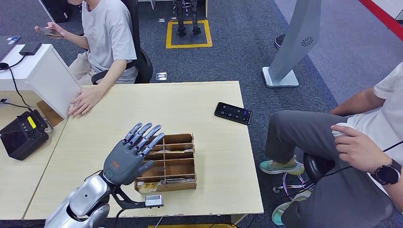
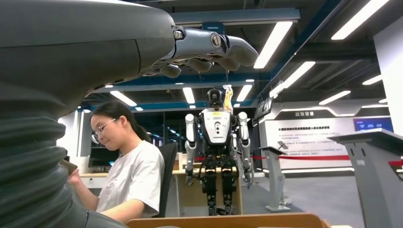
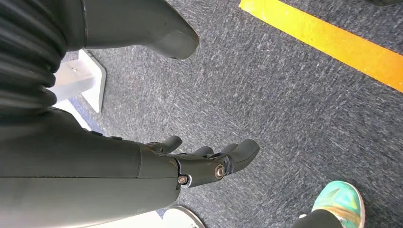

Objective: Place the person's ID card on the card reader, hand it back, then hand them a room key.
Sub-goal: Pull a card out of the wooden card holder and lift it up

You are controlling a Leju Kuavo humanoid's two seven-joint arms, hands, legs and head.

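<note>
The left hand (image 1: 127, 159) was up over the counter (image 1: 199, 102), fingers straight and spread, palm down, nothing in it. It hovered above the left end of the wooden compartment box (image 1: 173, 161), which sat near the counter's near edge. There were cards lying in the box's nearest row, by the front wall; whether any was a room key could not be told. No ID card could be picked out on the counter. A black phone (image 1: 233, 113) lay near the right edge. At the far left corner a seated person's hand (image 1: 85, 100) rested flat on the counter, beside a white box (image 1: 40, 76). A black device (image 1: 21, 135) sat on the adjoining desk to the left.

Down low, the right hand (image 3: 199, 161) hung over grey carpet (image 3: 285, 109), fingers loosely curled and apart, gripping nothing. A second person (image 1: 361, 142) sat off the counter's right side, holding a small white object.
</note>
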